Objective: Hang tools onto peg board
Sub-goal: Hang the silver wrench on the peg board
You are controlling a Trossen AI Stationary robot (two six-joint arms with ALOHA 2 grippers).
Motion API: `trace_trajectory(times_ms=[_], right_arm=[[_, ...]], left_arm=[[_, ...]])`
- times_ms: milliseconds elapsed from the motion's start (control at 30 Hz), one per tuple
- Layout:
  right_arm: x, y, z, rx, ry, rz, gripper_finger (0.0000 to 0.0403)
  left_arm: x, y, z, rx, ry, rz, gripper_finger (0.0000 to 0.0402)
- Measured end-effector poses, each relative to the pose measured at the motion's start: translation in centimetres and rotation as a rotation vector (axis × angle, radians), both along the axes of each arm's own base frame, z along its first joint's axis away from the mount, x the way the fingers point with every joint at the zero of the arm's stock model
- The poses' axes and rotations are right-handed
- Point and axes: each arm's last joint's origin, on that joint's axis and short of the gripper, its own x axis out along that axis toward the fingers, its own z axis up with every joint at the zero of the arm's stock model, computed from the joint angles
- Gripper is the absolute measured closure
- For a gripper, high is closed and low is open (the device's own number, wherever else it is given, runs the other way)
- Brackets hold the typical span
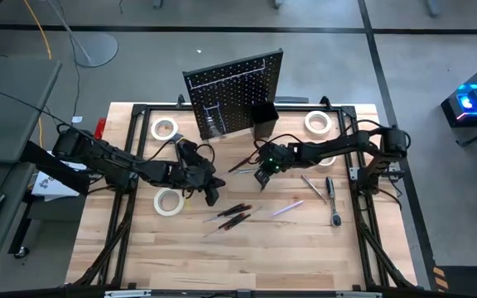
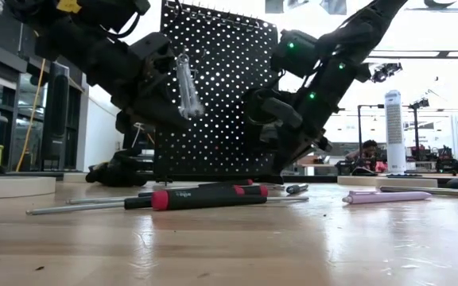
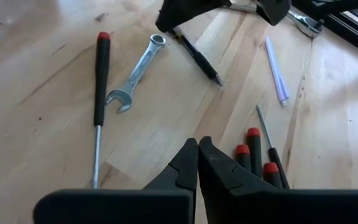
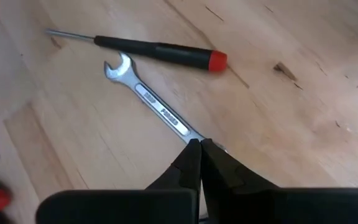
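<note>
The black peg board (image 1: 234, 87) stands upright at the table's far middle, with a small black bin (image 1: 263, 120) on its front. A silver wrench (image 4: 157, 106) lies flat on the wood beside a black screwdriver with a red cap (image 4: 160, 50). My right gripper (image 4: 199, 146) is shut, its tips at the wrench's ring end (image 3: 158, 40). My left gripper (image 3: 197, 146) is shut on nothing above bare wood, just left of three red-tipped screwdrivers (image 3: 253, 149). A purple tool (image 1: 288, 207) lies further right. My right gripper slants down from the table's right, its shut fingertips (image 4: 194, 155) at the wrench's ring end, where the shaft (image 4: 185, 130) runs under them. The fingers hide that spot, so I cannot tell whether they touch the wrench. It lies flat on the table.
White tape rolls (image 1: 170, 201) lie at the far left (image 1: 165, 128), the far right (image 1: 318, 122) and near my left arm. A ratchet (image 1: 334, 199) and a slim silver tool lie at the right. A dark slim tool (image 3: 197, 56) lies near the right gripper. Black frame rails (image 1: 131, 207) run along both sides.
</note>
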Motion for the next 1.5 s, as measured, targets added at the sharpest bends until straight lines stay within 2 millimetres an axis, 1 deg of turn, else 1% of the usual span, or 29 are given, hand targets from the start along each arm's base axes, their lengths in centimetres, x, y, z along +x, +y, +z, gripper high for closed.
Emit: trace_trajectory(times_ms=[200, 367, 500, 633, 733, 867, 1067, 1133, 1233, 1367, 1500], right_arm=[[0.3, 0.0, -1.9, 0.023, 0.057, 0.003, 0.0403], [0.7, 0.3, -3.0, 0.046, 0.066, -0.001, 0.0403], [0.7, 1.5, -3.2, 0.055, 0.078, 0.036, 0.0403], [0.7, 2.9, -3.4, 0.052, 0.098, 0.076, 0.0403], [0.8, 4.0, -3.8, 0.058, 0.112, 0.096, 0.0403], [0.8, 4.5, -3.8, 0.068, 0.109, 0.073, 0.0403], [0.4, 4.6, -2.5, 0.077, 0.089, 0.104, 0.0403], [0.0, 4.6, -1.7, 0.077, 0.090, 0.119, 0.0403], [-0.5, 4.5, -0.3, 0.053, 0.086, 0.115, 0.0403], [-1.2, 3.9, 0.7, -0.024, 0.104, 0.080, 0.0403], [-0.6, 2.6, 1.0, -0.035, 0.033, 0.059, 0.0403]], left_arm=[[0.0, 0.1, 0.1, 0.020, -0.011, 0.029, 0.0401], [0.0, 0.1, 0.1, 0.023, -0.009, 0.033, 0.0401], [0.0, 0.1, 0.1, 0.027, -0.009, 0.037, 0.0401], [0.0, 0.4, 0.1, 0.070, -0.012, 0.085, 0.0401], [0.1, 0.5, -0.3, 0.132, 0.013, 0.084, 0.0401], [0.4, 0.7, -1.2, 0.138, 0.047, 0.075, 0.0401], [1.3, 0.8, -3.0, 0.124, 0.070, 0.082, 0.0400], [1.8, 0.9, -3.8, 0.132, 0.111, 0.084, 0.0394], [3.0, 1.0, -4.4, 0.148, 0.136, 0.046, 0.0382], [4.4, 1.1, -5.1, 0.146, 0.170, -0.014, 0.0374], [5.1, 0.9, -5.1, 0.107, 0.160, -0.030, 0.0381]])
